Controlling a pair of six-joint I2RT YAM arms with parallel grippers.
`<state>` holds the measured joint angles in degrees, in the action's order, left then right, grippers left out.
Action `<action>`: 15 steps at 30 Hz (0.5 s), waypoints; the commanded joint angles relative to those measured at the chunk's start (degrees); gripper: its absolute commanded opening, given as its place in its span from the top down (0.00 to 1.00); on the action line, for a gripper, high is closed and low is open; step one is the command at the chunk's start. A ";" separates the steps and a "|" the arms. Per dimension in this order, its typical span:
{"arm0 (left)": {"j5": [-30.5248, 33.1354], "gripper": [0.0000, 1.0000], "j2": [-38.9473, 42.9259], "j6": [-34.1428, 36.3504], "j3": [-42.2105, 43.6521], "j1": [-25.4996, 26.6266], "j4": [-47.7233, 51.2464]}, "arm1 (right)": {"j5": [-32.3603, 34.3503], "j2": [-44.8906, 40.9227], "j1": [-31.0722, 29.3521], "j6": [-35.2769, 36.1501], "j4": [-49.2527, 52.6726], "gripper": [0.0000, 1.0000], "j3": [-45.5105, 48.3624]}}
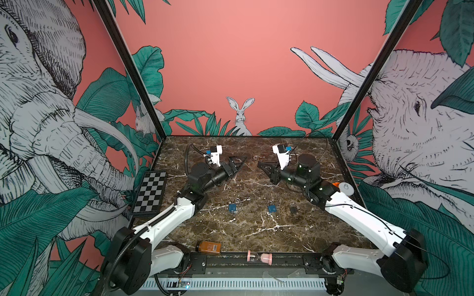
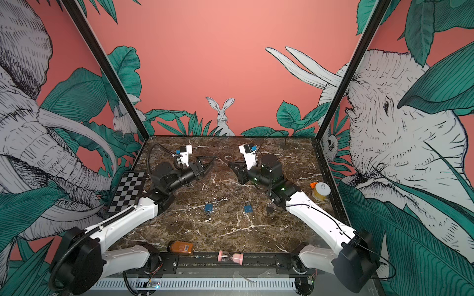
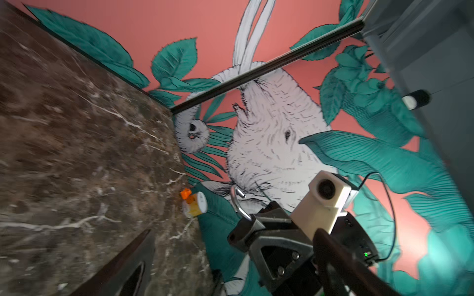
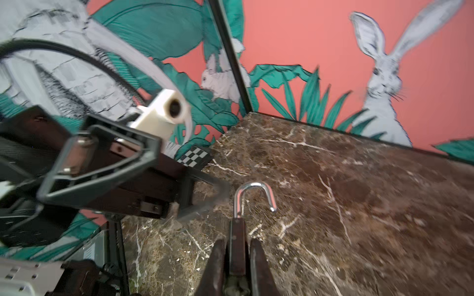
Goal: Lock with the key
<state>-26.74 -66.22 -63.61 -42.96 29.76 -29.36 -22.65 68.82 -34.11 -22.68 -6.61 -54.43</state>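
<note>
I count two blue square padlocks (image 1: 233,208) (image 1: 272,209), two dark metal padlocks (image 1: 293,208) (image 4: 237,238), one amber plastic bottle (image 1: 208,247), one pink hourglass (image 1: 259,257), one black-and-white checkerboard (image 1: 150,191), one white-lidded jar (image 1: 346,189).

**Padlock seen edge-on**

In the right wrist view the padlock body's narrow side shows between the right hand's fingers, and its lower end shows above the picture's edge. The left hand (image 4: 202,202) there is blurred. In both top views the padlock is too small to make out.

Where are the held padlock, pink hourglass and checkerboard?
held padlock (image 4: 237,241): right wrist view, its dark body.
pink hourglass (image 1: 260,257): a top view, its glass.
checkerboard (image 1: 150,191): a top view, its middle.
</note>
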 commanded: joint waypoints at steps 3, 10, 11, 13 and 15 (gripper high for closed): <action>6.92 0.03 7.23 30.98 -7.33 -0.31 26.02 | -0.13 -3.12 4.44 -12.04 9.82 1.00 -0.29; 6.21 0.04 4.56 40.40 -8.72 -0.33 29.14 | -5.01 -7.42 6.55 -15.80 16.47 1.00 1.82; 5.68 0.04 4.22 40.58 -8.54 -0.31 28.75 | -6.09 -7.72 6.55 -16.53 17.23 1.00 1.97; 4.30 0.04 3.78 40.55 -7.71 -0.31 27.00 | -8.76 -8.15 6.60 -18.86 17.45 1.00 2.52; 2.05 0.05 2.98 40.45 -7.10 -0.31 25.33 | -13.07 -8.11 6.65 -22.49 16.01 1.00 3.38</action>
<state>-22.13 -63.70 -26.57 -50.81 29.69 -3.25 -29.10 61.41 -27.68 -39.53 10.61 -52.03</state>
